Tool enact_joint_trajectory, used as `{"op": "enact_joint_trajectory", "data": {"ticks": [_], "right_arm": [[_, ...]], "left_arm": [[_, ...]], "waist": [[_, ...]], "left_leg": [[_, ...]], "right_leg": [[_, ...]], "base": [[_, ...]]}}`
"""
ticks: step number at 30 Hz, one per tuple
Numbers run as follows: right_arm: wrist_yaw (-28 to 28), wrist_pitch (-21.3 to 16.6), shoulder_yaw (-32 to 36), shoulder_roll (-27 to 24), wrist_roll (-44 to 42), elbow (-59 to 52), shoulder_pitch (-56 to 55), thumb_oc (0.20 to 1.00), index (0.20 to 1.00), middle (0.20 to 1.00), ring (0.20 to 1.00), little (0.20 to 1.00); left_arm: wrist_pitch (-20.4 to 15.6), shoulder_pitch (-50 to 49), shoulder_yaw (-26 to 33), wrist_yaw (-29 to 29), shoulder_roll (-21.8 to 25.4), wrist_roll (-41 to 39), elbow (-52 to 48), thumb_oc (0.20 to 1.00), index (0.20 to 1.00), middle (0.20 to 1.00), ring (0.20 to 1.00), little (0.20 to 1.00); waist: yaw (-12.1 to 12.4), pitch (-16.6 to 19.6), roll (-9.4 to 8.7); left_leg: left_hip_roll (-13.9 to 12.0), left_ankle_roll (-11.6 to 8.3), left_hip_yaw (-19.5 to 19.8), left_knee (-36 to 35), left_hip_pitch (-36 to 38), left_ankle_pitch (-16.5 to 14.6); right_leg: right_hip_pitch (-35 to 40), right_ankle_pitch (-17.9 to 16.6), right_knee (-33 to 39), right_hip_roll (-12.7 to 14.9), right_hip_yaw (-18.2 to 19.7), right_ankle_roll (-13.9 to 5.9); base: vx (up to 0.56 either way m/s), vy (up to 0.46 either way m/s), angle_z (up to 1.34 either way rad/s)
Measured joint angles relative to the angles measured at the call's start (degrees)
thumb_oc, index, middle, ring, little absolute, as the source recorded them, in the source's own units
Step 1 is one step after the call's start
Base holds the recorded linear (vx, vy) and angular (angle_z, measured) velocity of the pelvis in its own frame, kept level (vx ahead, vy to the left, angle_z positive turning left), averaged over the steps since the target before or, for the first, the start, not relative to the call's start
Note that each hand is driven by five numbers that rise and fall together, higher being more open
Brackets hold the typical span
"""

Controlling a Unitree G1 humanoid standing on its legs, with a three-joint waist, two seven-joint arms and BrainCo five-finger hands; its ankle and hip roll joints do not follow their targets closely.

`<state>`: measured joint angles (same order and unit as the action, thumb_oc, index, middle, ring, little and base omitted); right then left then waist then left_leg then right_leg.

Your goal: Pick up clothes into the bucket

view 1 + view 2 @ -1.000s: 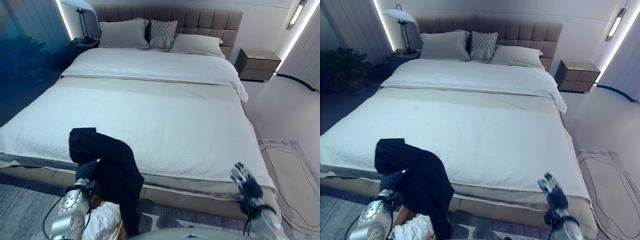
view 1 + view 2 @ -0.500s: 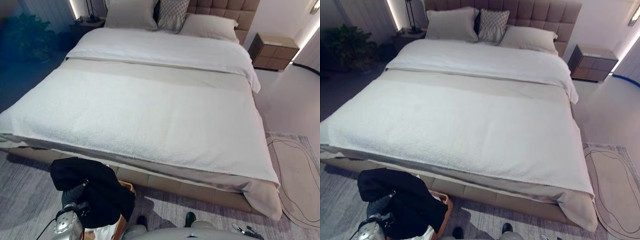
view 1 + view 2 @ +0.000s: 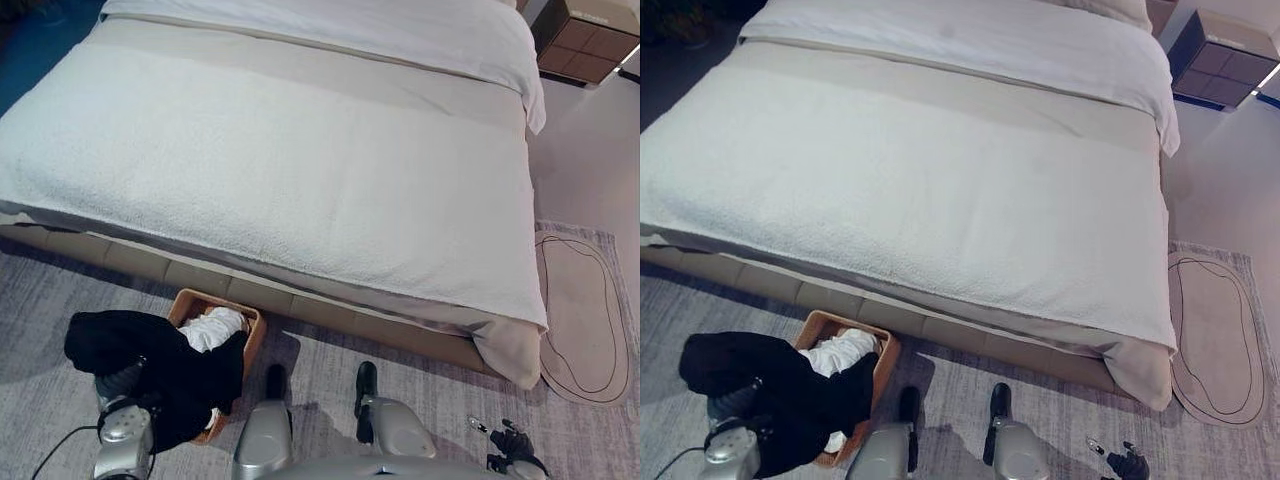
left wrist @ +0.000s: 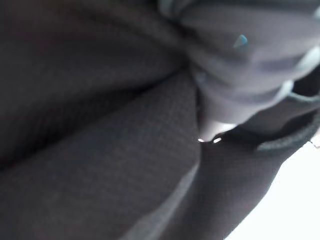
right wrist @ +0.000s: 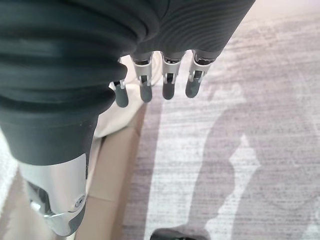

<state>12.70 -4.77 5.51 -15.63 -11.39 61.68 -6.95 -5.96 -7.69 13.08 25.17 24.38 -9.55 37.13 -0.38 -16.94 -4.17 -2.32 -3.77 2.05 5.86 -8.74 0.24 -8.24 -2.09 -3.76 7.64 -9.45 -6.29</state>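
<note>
- The left robot hand (image 3: 120, 380) is at the lower left in the eye views, wrapped in a black garment (image 3: 160, 365); dark cloth drapes over and around it.
- In the left wrist view the black garment (image 4: 100, 165) lies right against the ribbed cover, and the fingers are hidden in the cloth, so I cannot tell how far they are curled.
- The garment hangs from that hand partly over the near rim of the bucket (image 3: 185, 300), an orange-brown basket on the floor just beyond the hand.
- White clothes (image 3: 212, 326) already lie in the bucket, just past the black cloth and touching it.
- The bucket stands on the grey rug (image 3: 320, 350), close against the foot of the bed (image 3: 300, 170), which stretches away beyond both hands.
- The right robot hand (image 3: 515, 443) shows low at the lower right, well apart from the bucket.
- In the right wrist view its fingers (image 5: 168, 82) hang straight and relaxed, holding nothing, above the grey rug (image 5: 240, 125).
- An oval mat (image 3: 575, 315) lies on the floor beyond the right hand, beside the bed's corner.
- A nightstand (image 3: 585, 40) stands far off past the bed.
</note>
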Motion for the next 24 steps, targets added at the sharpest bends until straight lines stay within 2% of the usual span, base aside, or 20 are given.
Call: {"op": "enact_joint_trajectory", "data": {"ticks": [4,8,11,17,21,22,23,24], "right_arm": [[0.3,-0.5,-2.0,0.4,0.0,-0.1,0.8,1.0,1.0,1.0,1.0,1.0],[0.4,-1.1,-3.3,0.7,-0.3,-0.3,2.7,1.0,1.0,1.0,1.0,1.0],[0.5,-1.6,-4.1,0.8,-0.6,-0.8,5.1,1.0,1.0,1.0,1.0,1.0],[2.3,-2.7,-4.4,0.5,-1.8,-2.8,8.4,1.0,1.0,1.0,1.0,1.0],[3.1,-3.0,-5.1,0.4,-2.6,-3.5,9.4,1.0,1.0,1.0,1.0,1.0],[3.4,-3.0,-5.5,0.4,-2.9,-4.1,9.5,1.0,1.0,1.0,1.0,1.0],[3.8,-3.3,-6.0,0.3,-3.4,-4.8,9.5,1.0,1.0,1.0,1.0,1.0],[4.0,-3.3,-6.2,0.3,-3.5,-5.2,9.5,1.0,1.0,1.0,1.0,1.0]], "left_arm": [[-0.5,0.3,0.7,2.2,1.5,0.0,0.0,0.2,0.2,0.2,0.2,0.2],[-0.7,2.1,1.6,3.5,2.2,0.0,0.2,0.2,0.2,0.2,0.2,0.2],[-0.7,5.8,1.2,3.8,2.9,0.0,0.8,0.2,0.2,0.2,0.2,0.2],[-0.8,12.7,-3.4,5.4,6.9,2.0,3.5,0.2,0.2,0.2,0.2,0.2],[-0.7,15.2,-5.3,6.5,9.6,2.1,4.2,0.2,0.2,0.2,0.2,0.2],[-0.6,15.3,-5.3,6.8,10.1,2.1,4.2,0.231,0.231,0.231,0.231,0.231],[-0.5,15.2,-5.2,7.1,10.5,2.1,4.2,0.42,0.42,0.42,0.42,0.42],[-0.5,15.2,-5.2,7.4,10.6,2.1,4.1,1.0,1.0,1.0,1.0,1.0]], "waist": [[0.0,-1.0,-0.17],[0.2,-3.6,-0.3],[1.3,-7.2,-0.34],[1.0,-12.4,-0.01],[0.5,-13.5,-0.72],[0.1,-13.6,-1.04],[-0.2,-13.5,-1.17],[-0.2,-13.6,-1.35]], "left_leg": [[0.0,-0.22,0.3,1.0,-2.0,0.0],[0.2,-0.7,1.2,2.9,-4.3,-0.1],[0.5,-0.69,1.4,5.7,-6.6,-0.3],[2.4,-0.01,3.5,16.5,-16.3,-3.5],[2.8,0.36,4.2,22.2,-22.5,-5.3],[2.7,0.77,4.1,23.8,-24.1,-6.0],[2.7,0.8,4.2,25.3,-25.9,-6.5],[2.7,0.83,4.1,25.9,-26.6,-6.6]], "right_leg": [[-1.4,0.0,0.0,0.0,-0.3,-0.02],[-2.6,-0.2,-0.7,-0.1,-0.7,-0.18],[-4.6,0.2,-3.4,0.3,-0.9,0.34],[-13.7,4.5,-15.6,2.5,-1.6,0.99],[-19.1,5.8,-20.3,3.3,-1.5,1.27],[-20.6,6.0,-21.2,3.3,-1.2,1.15],[-22.0,6.1,-21.8,3.3,-1.0,1.11],[-22.7,6.1,-22.1,3.3,-0.5,1.11]], "base": [[-0.05,0.028,0.04],[-0.07,0.049,0.08],[-0.08,0.079,0.09],[-0.09,0.077,0.18],[-0.06,0.056,0.07],[-0.05,0.035,-0.03],[-0.05,0.026,-0.11],[-0.04,0.026,-0.11]]}}
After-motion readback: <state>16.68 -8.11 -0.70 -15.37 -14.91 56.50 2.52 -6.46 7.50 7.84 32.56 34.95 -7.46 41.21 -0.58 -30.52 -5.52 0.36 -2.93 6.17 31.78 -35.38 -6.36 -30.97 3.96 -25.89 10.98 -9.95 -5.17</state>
